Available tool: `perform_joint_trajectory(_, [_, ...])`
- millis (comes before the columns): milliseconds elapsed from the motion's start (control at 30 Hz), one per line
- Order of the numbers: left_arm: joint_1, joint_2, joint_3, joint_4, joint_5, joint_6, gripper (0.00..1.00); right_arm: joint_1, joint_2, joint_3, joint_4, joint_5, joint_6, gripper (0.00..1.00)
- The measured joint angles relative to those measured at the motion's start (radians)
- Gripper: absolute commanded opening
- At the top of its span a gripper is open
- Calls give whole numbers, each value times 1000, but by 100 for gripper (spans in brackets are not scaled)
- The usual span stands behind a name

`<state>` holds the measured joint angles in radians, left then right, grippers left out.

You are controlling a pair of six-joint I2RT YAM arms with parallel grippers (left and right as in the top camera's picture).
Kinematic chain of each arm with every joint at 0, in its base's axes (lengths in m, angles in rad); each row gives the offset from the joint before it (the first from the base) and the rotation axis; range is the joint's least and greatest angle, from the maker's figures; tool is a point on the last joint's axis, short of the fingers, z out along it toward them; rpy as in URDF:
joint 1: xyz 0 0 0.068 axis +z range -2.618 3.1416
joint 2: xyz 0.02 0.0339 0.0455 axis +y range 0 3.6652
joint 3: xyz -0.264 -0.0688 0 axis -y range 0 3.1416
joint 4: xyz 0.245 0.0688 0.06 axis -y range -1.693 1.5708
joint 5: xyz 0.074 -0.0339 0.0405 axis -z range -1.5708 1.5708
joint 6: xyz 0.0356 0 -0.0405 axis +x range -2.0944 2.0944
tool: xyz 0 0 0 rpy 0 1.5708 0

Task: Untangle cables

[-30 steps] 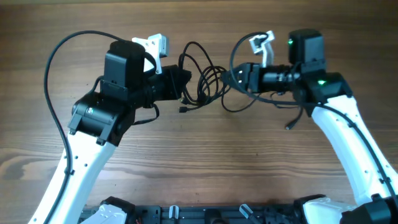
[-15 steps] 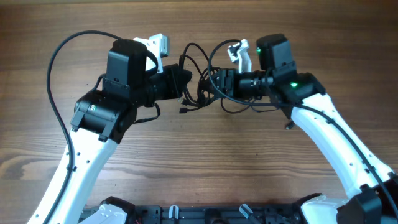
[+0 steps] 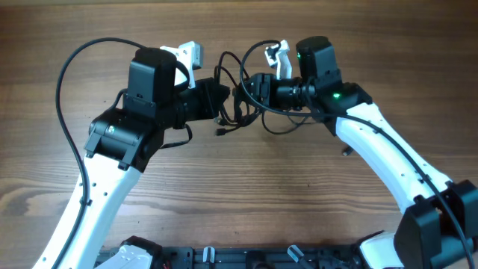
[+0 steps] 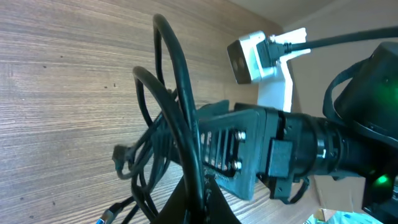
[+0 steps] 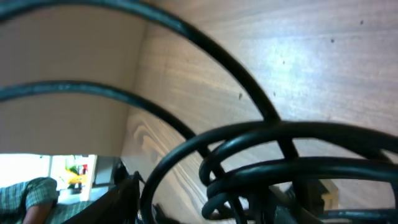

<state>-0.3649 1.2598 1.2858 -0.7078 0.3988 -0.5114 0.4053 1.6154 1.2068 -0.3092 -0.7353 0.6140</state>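
Observation:
The cables (image 3: 237, 104) are thin black cords tangled in a knot at the far middle of the table, with one loop trailing right (image 3: 282, 125) and a small plug (image 3: 222, 131) hanging below. My left gripper (image 3: 222, 101) is shut on a cord of the knot; in the left wrist view its fingers (image 4: 200, 200) pinch a thick black strand (image 4: 180, 106). My right gripper (image 3: 249, 90) faces it from the right, open, jaws right at the knot. In the right wrist view, cord loops (image 5: 273, 165) fill the space between its fingers (image 5: 205, 205).
A second plug end (image 3: 346, 152) lies on the wood under the right arm. A blue-tipped plug (image 4: 102, 219) hangs in the air below the left fingers. The thick arm cable (image 3: 71, 90) arcs at the left. The table is brown wood (image 3: 246, 194).
My right gripper has moved left, from clear of the knot to right against it and close to the left gripper. The left arm has stayed still.

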Motion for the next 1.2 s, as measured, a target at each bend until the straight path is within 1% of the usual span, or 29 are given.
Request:
perform_joint_trajectory(167, [0,0,0,-5,0,-5,4,28,63,0,127,12,35,59])
perform_joint_trajectory(233, [0,0,0,-8,0,-7,4,37,79,0,174,15,48,58])
perform_joint_trajectory(367, [0,0,0,-10,0,-7,4,41,83,0,274,23,86,36])
perform_joint_trajectory(467, [0,0,0,-10,0,-8,4,41,83,0,296,27,98,11])
perform_joint_trajectory(500, [0,0,0,-10,0,-8,4,41,83,0,297,29,99,6])
perform_joint_trajectory(533, [0,0,0,-10,0,-10,4,41,83,0,299,30,99,4])
perform_joint_trajectory(633, [0,0,0,-14,0,-11,4,33,83,0,326,21,101,5])
perform_joint_trajectory(733, [0,0,0,-19,-4,-11,4,-25,79,0,356,-66,105,4])
perform_joint_trajectory(833, [0,0,0,-45,-33,-11,4,-122,54,-2,400,-206,142,4])
perform_joint_trajectory(900, [0,0,0,-60,-69,-11,4,-206,16,-5,489,-326,200,4])
perform_joint_trajectory(967, [0,0,0,-78,-118,-12,4,-298,-30,-7,648,-470,302,4])
perform_joint_trajectory(1033, [0,2,0,-95,-168,-14,4,-387,-72,-2,867,-616,472,5])
perform_joint_trajectory(1100, [0,12,0,-106,-207,-18,4,-447,-94,3,983,-705,600,4])
perform_joint_trajectory(1133, [0,21,0,-108,-220,-19,4,-452,-95,3,995,-715,664,4])
perform_joint_trajectory(1200, [0,50,0,-109,-246,-19,4,-490,-98,4,1102,-799,805,4])
